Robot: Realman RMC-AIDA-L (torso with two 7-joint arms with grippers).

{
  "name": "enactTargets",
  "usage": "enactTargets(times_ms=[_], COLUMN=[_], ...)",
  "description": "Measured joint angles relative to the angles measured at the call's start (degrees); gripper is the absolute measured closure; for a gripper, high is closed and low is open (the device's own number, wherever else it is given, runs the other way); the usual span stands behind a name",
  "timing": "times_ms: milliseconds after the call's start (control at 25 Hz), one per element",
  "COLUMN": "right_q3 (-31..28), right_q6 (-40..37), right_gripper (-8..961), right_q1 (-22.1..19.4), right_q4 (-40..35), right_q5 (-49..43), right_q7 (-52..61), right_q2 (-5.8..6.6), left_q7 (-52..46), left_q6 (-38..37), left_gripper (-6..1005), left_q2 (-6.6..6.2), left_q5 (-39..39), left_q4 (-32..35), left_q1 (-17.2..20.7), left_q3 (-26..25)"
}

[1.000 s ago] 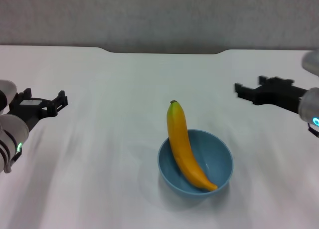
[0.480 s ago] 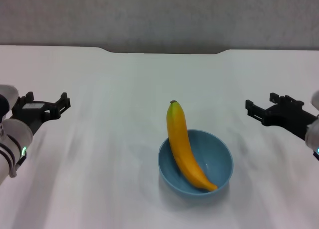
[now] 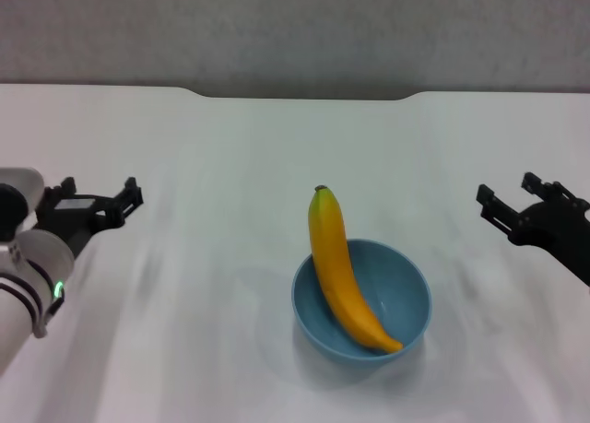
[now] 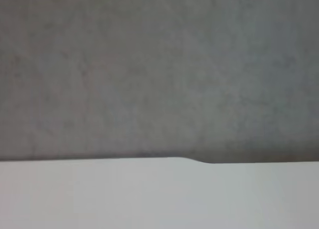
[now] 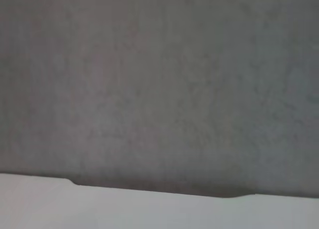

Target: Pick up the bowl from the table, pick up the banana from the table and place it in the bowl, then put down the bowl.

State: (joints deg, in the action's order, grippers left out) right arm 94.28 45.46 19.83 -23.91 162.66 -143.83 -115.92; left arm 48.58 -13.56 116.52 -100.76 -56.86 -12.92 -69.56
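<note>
The light-blue bowl [image 3: 362, 301] stands on the white table [image 3: 230, 165], a little right of centre and near the front. The yellow banana [image 3: 341, 270] lies in it, its dark stem tip sticking out over the far rim. My left gripper [image 3: 100, 196] is open and empty at the left side, far from the bowl. My right gripper [image 3: 509, 200] is open and empty at the right edge, also apart from the bowl. Both wrist views show only the table's far edge [image 4: 149, 189] and the grey wall.
A shallow dark notch [image 3: 304, 95] runs along the table's far edge; it also shows in the right wrist view [image 5: 159, 190]. A grey wall [image 3: 295, 27] stands behind the table.
Both grippers have drawn back toward me and lower in the head view; the right one has moved farther right. The bowl and banana have not moved.
</note>
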Motion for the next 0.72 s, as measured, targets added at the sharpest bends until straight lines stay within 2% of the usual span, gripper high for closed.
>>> enactTargets(times_ms=[200, 320, 440, 480, 520, 720], right_q3=[0.13, 0.54, 1.70, 2.09, 2.29, 2.49], right_q6=[-0.64, -1.02, -1.03, -1.01, -1.01, -0.99], right_gripper=[179, 179, 180, 181, 181, 183], right_q1=[1.12, 1.90, 2.06, 2.06, 2.06, 2.05], right_q4=[4.22, 6.28, 6.84, 6.86, 6.89, 6.98], right_q5=[1.39, 1.49, 1.56, 1.59, 1.61, 1.68], right_q7=[-0.03, 0.29, 0.31, 0.31, 0.31, 0.29], right_q2=[-0.01, -0.16, -0.33, -0.40, -0.43, -0.50], left_q7=[-7.11, -14.68, -25.00, -25.00, -33.25, -48.21], left_q6=[-7.23, -14.22, -20.57, -20.57, -25.58, -35.68], left_gripper=[108, 108, 108, 108, 108, 108], left_q2=[0.01, 0.07, 0.12, 0.12, 0.29, 0.45], left_q5=[-7.73, -13.78, -20.77, -20.77, -25.51, -31.98], left_q4=[1.83, 5.22, 10.96, 10.96, 16.98, 27.73], left_q1=[0.23, 0.12, -0.66, -0.66, -1.94, -4.63], left_q3=[6.98, 11.94, 15.22, 15.22, 17.36, 21.49])
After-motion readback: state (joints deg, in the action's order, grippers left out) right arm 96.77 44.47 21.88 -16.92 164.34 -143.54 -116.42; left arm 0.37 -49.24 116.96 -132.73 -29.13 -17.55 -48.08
